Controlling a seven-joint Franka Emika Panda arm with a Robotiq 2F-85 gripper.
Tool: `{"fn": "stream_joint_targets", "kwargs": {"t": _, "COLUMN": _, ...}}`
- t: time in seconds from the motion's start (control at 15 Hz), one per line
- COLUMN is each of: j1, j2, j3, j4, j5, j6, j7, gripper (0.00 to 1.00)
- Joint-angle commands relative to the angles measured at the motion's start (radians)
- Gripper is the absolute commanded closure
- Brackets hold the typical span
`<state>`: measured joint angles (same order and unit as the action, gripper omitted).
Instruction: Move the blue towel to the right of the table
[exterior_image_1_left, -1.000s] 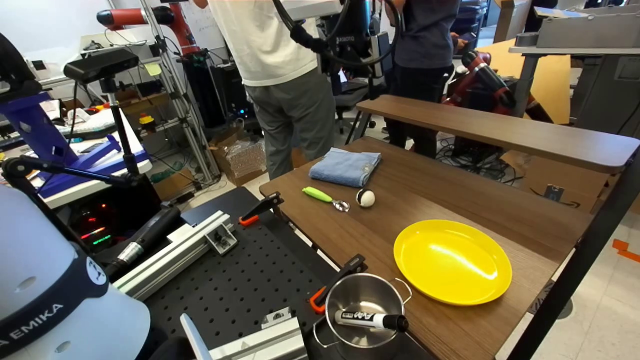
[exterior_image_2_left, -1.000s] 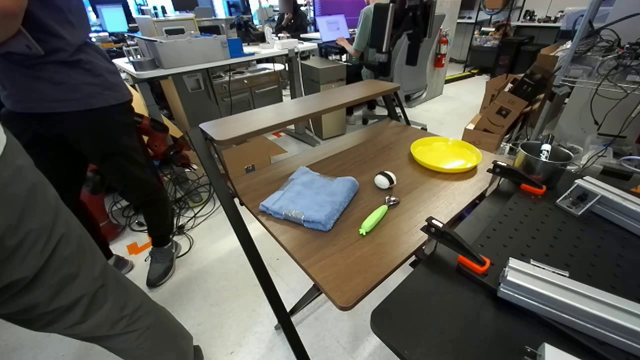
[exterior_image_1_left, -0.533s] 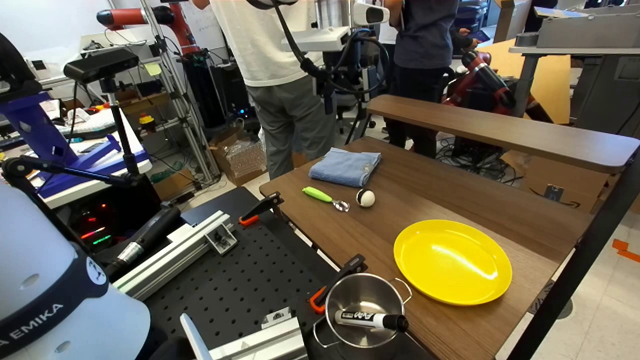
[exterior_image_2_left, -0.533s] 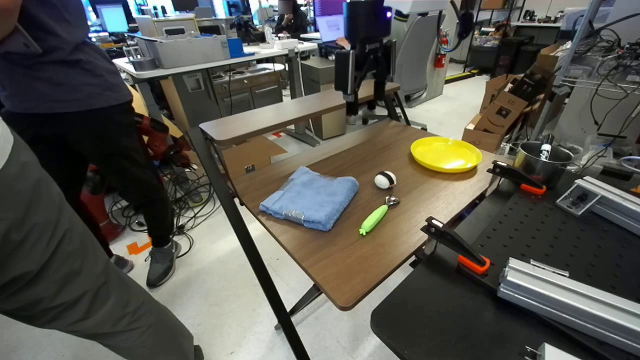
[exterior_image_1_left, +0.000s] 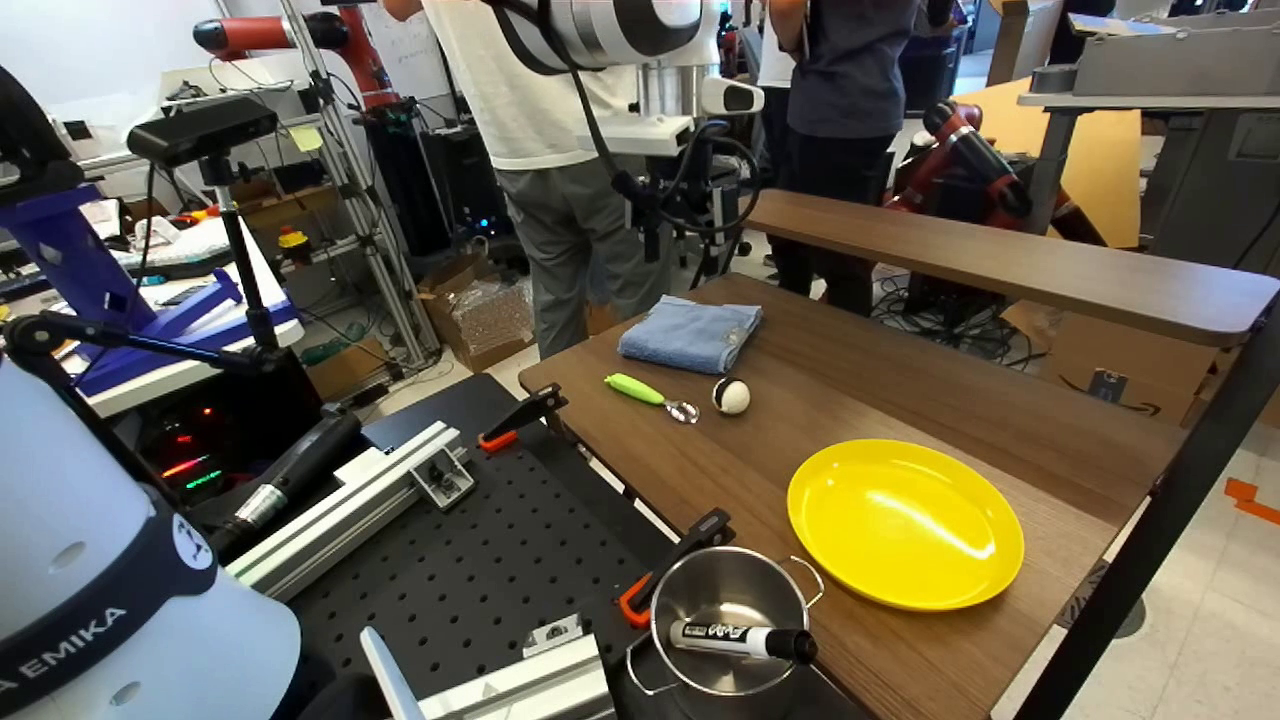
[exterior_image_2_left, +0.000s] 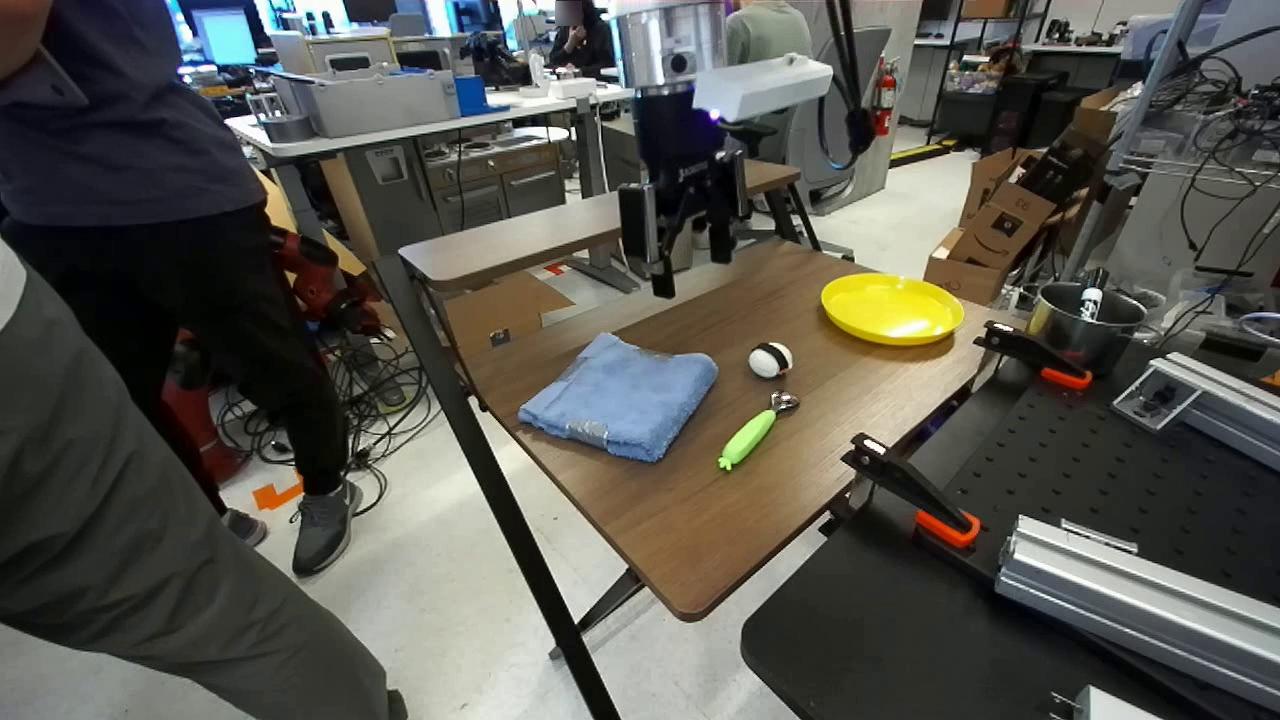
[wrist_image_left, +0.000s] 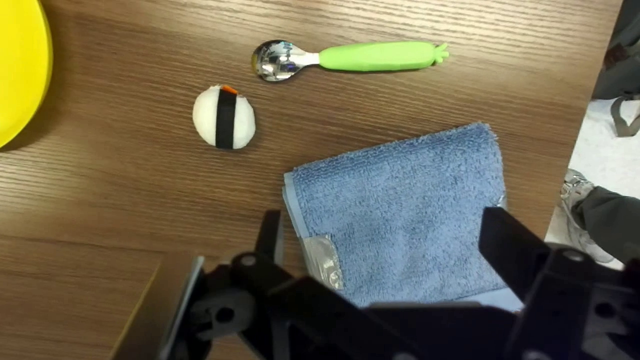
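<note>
The blue towel (exterior_image_1_left: 690, 333) lies folded on the brown wooden table (exterior_image_1_left: 900, 400), near the end away from the yellow plate. It also shows in an exterior view (exterior_image_2_left: 620, 397) and in the wrist view (wrist_image_left: 395, 185), with clear tape on its edges. My gripper (exterior_image_2_left: 692, 268) points down, open and empty, in the air above the table; an exterior view (exterior_image_1_left: 685, 245) shows it above and behind the towel. In the wrist view the open fingers (wrist_image_left: 382, 220) frame the towel, apart from it. The gripper's body hides the towel's lower edge there.
A green-handled spoon (wrist_image_left: 375, 56) and a white ball with a black band (wrist_image_left: 224, 117) lie beside the towel. The yellow plate (exterior_image_1_left: 900, 520) lies at the opposite end. A raised shelf (exterior_image_2_left: 520, 240) runs along the back. A pot (exterior_image_1_left: 690, 580) holding a marker and black clamps (exterior_image_1_left: 690, 555) stand at the near edge.
The arm has come down from above; my gripper has dropped into fuller view in both exterior views and now hangs closer to the towel. The towel and other objects have not moved.
</note>
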<state>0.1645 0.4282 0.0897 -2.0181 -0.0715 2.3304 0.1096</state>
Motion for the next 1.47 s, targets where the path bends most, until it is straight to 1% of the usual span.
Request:
{"fn": "stream_joint_targets", "kwargs": {"t": 0.0, "j1": 0.043, "j2": 0.075, "j3": -0.019, "j4": 0.079, "j5": -0.035, "j6": -0.050, "j7": 0.072, "gripper": 0.00}}
{"fn": "stream_joint_targets", "kwargs": {"t": 0.4, "j1": 0.117, "j2": 0.196, "j3": -0.049, "j4": 0.162, "j5": -0.104, "j6": -0.033, "j7": 0.167, "gripper": 0.00}}
{"fn": "stream_joint_targets", "kwargs": {"t": 0.53, "j1": 0.136, "j2": 0.236, "j3": -0.059, "j4": 0.192, "j5": -0.124, "j6": -0.007, "j7": 0.192, "gripper": 0.00}}
{"fn": "stream_joint_targets", "kwargs": {"t": 0.73, "j1": 0.160, "j2": 0.296, "j3": -0.071, "j4": 0.251, "j5": -0.136, "j6": -0.010, "j7": 0.220, "gripper": 0.00}}
{"fn": "stream_joint_targets", "kwargs": {"t": 1.07, "j1": 0.186, "j2": 0.394, "j3": -0.082, "j4": 0.355, "j5": -0.140, "j6": -0.007, "j7": 0.215, "gripper": 0.00}}
{"fn": "stream_joint_targets", "kwargs": {"t": 1.4, "j1": 0.191, "j2": 0.459, "j3": -0.092, "j4": 0.437, "j5": -0.136, "j6": -0.014, "j7": 0.208, "gripper": 0.00}}
